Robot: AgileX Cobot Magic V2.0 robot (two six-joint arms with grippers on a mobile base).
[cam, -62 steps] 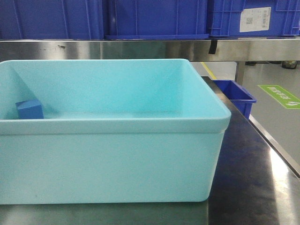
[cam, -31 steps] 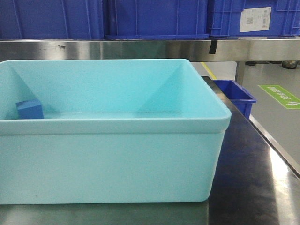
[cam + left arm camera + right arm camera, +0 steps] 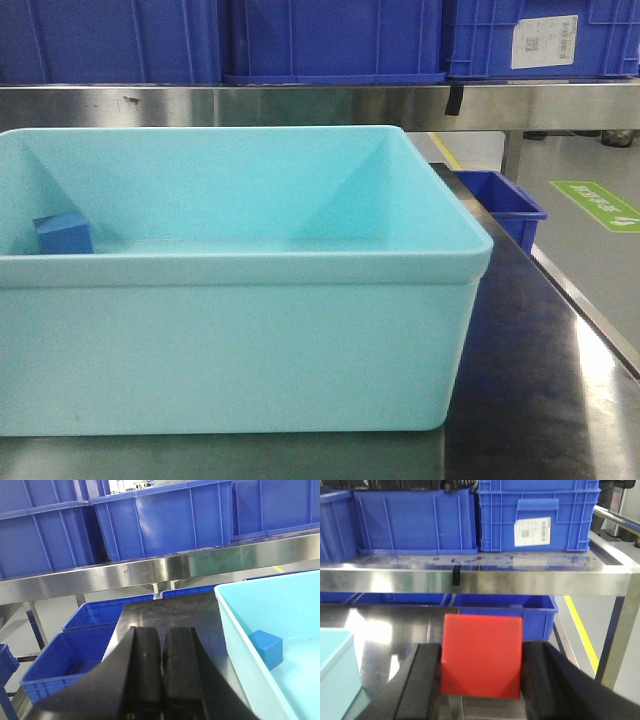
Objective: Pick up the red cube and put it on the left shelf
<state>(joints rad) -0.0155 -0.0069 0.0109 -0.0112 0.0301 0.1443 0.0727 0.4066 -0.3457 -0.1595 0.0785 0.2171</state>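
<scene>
In the right wrist view the red cube (image 3: 481, 655) sits between the two black fingers of my right gripper (image 3: 481, 652), which is shut on it above the dark steel table. The stainless-steel left shelf (image 3: 470, 578) runs across just ahead and above, carrying large blue crates (image 3: 415, 520). My left gripper (image 3: 162, 632) is shut with nothing in it, hovering over the table left of the turquoise tub (image 3: 235, 615). Neither gripper nor the red cube shows in the front view, where the left shelf (image 3: 300, 105) crosses behind the tub.
The pale turquoise tub (image 3: 250, 350) fills the table front, with a small blue cube (image 3: 63, 233) in its left corner. Blue bins (image 3: 65, 665) stand on the floor left of the table, another (image 3: 505, 205) to the right. A shelf post (image 3: 620, 635) rises at right.
</scene>
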